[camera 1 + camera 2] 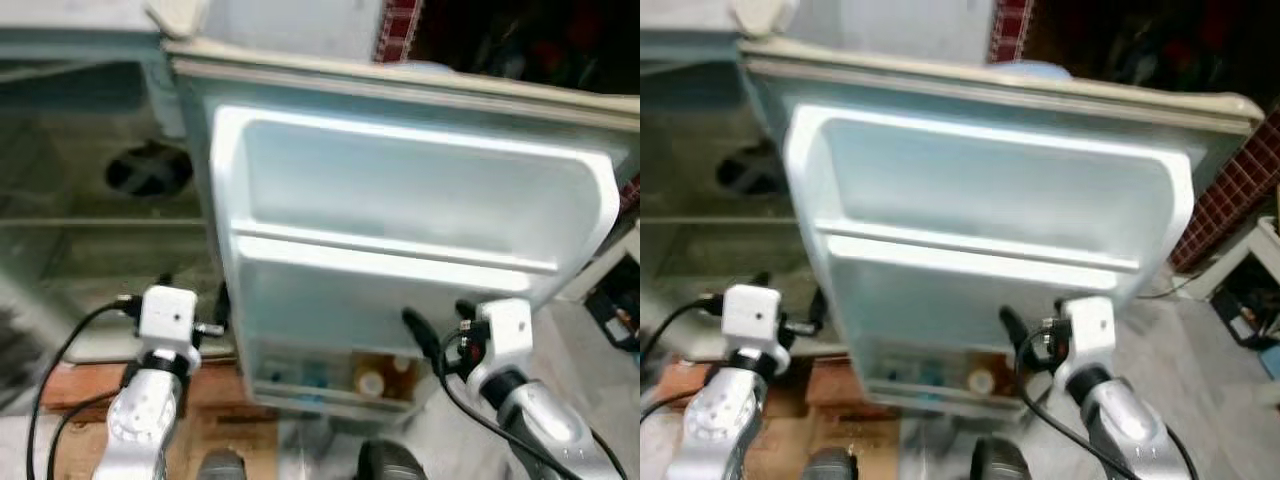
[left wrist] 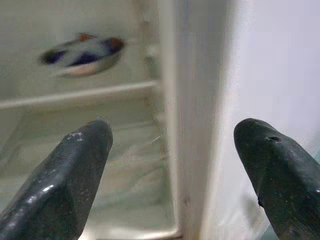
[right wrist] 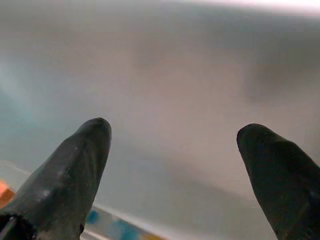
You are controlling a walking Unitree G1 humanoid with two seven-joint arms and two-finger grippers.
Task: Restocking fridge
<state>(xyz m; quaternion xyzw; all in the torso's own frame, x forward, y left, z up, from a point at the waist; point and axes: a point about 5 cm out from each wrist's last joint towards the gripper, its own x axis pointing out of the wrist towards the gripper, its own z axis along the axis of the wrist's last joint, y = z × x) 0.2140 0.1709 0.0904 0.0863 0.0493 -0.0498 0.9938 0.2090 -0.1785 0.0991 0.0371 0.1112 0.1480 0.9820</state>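
Bowl point(image 2: 82, 52) on fridge shelf beyond spread left gripper point(image 2: 172, 150)

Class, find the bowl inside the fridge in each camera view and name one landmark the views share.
Left eye view: bowl at upper left, on a fridge shelf, left of the open door.
Right eye view: same bowl, nearer the left edge.
Left wrist view: bowl, blurred, on the shelf beyond the left hand.
Right wrist view: the right hand faces the door's inner wall.
Shared landmark: the door.
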